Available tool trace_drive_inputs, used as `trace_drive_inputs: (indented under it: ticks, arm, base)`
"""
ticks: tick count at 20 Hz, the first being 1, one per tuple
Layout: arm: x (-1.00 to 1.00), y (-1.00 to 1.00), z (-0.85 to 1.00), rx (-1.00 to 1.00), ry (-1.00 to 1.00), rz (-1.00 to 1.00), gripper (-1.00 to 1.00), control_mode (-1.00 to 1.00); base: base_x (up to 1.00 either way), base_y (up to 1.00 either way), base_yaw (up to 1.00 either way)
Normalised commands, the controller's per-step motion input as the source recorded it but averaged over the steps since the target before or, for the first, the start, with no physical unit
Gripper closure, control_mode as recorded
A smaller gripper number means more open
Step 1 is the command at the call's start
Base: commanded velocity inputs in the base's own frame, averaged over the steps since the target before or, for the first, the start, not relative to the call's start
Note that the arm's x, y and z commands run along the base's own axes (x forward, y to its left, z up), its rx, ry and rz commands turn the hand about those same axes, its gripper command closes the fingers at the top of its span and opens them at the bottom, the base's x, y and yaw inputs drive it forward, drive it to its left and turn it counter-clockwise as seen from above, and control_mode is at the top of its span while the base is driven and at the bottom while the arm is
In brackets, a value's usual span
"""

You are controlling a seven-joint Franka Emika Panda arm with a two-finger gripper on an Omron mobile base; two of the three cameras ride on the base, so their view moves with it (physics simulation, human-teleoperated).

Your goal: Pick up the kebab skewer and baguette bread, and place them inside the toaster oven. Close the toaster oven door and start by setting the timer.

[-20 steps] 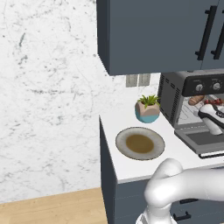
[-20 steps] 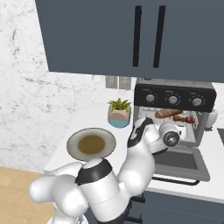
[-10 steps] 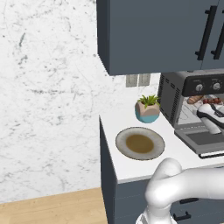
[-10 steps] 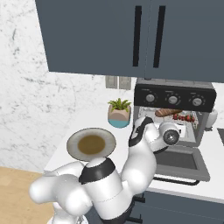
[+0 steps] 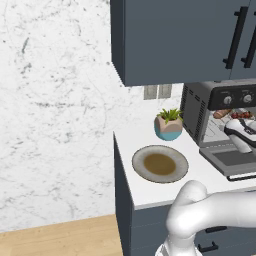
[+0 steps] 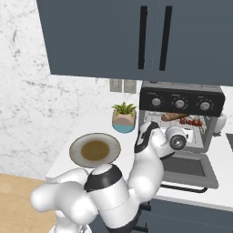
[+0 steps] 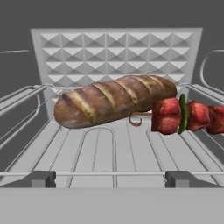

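since a second ago the arm has barely shifted: the hand has moved a little further into the mouth of the toaster oven (image 6: 182,120), and the kebab skewer has shifted a little deeper inside. the baguette bread (image 7: 114,99) lies on the wire rack (image 7: 98,148) inside, slanting from lower left to upper right in the hand view, and the kebab skewer (image 7: 186,116) lies beside it on the right, its nearest meat chunk touching or just beside the loaf's end. both also show through the opening in the right base view. the toaster oven door (image 6: 186,169) is dropped flat, open, in front of the cavity. the gripper (image 6: 175,142) hangs over that door, facing in; i cannot tell how far apart its fingers stand, and nothing shows held between them

judging from this, loading is done and closing the door comes next, then the timer knob. the risk: the hand sits above the flat door, so swinging the door up could trap the wrist unless it clears first. a lift from one corner may slip off the edge. a hard slam could roll the skewer off the rack

the plate (image 5: 160,163) and potted plant (image 5: 169,124) stand well apart to the left, out of the way
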Motion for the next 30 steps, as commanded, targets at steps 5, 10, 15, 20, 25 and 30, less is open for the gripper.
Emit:
trace_drive_inputs:
  ticks: [5,10,15,20,25,30]
  arm:
    - [-0.02,0.0,0.0,0.0,0.0,0.0,-1.0,-1.0]
    - [-0.28,0.0,0.0,0.0,0.0,0.0,-1.0,-1.0]
    - [-0.5,-0.1,0.05,0.0,0.0,0.0,-1.0,-1.0]
    - [-0.54,-0.18,0.07,0.0,0.0,0.0,-1.0,-1.0]
    - [-0.47,-0.18,0.06,0.0,0.0,0.0,-1.0,-1.0]
    - [-0.5,-0.22,0.05,0.0,0.0,0.0,-1.0,-1.0]
  base:
    - [0.0,0.0,0.0]
    - [0.0,0.0,0.0]
    - [0.0,0.0,0.0]
    - [0.0,0.0,0.0]
    - [0.0,0.0,0.0]
    - [0.0,0.0,0.0]
